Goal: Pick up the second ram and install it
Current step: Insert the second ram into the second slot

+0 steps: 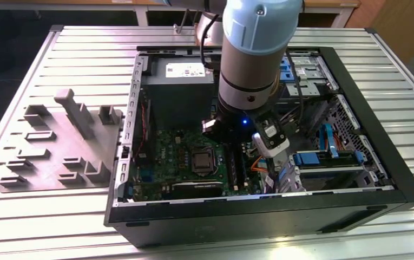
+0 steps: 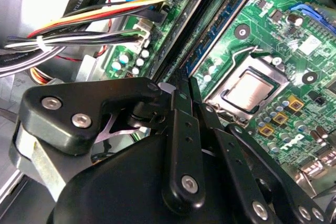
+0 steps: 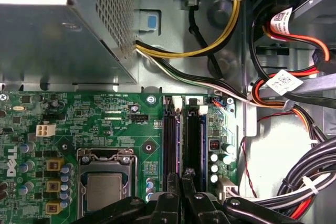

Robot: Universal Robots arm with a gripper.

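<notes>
Down among the motherboard's (image 3: 110,124) black slots (image 3: 171,145), the second ram (image 2: 223,30) is standing edge-on, the gripper (image 3: 185,179) pinching its upper edge with narrow jaws. Seating looks underway; pressing home calls for a straight, even push beside the CPU socket (image 3: 105,182).

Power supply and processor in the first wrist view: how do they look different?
The power supply is a big grey metal box with a perforated side; the processor is a small, flat silver square. The power supply stands beside the motherboard; the processor lies flat on it in a framed socket. Cables run out of the power supply; none reach the processor. Both are metal-coloured and sit inside the case.
</notes>
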